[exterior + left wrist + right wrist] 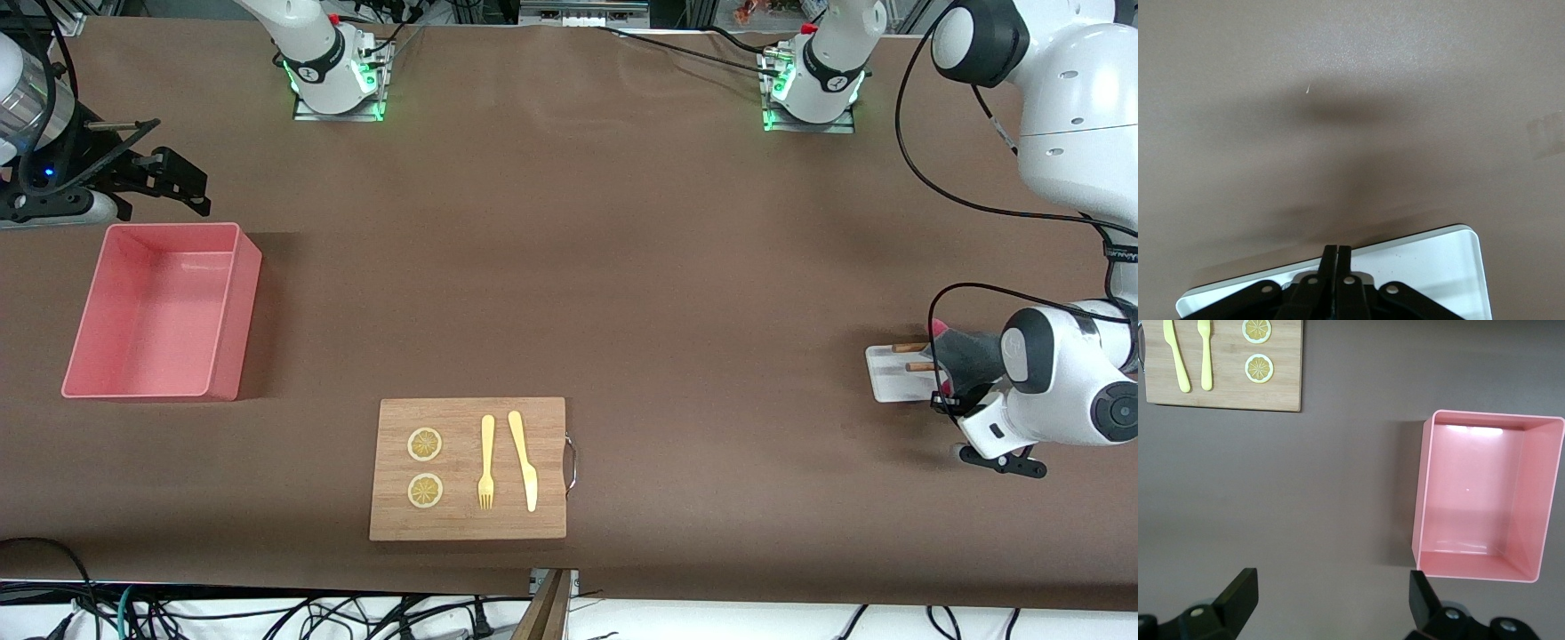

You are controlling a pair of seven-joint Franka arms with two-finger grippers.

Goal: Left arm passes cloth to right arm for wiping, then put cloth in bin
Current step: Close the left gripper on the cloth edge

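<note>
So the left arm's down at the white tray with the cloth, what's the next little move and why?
Probably open the left gripper. The left gripper looks shut on nothing at the white tray, while the right gripper waits open beside the empty pink bin, so the cloth must be gripped before the handover.

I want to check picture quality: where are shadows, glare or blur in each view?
Front view: the pink rectangular plastic bin casts a dark shadow toward the wooden cutting board. Left wrist view: a soft dark shadow on the brown table, blurred streaks near the white flat tray. Right wrist view: glare inside the bin.
</note>
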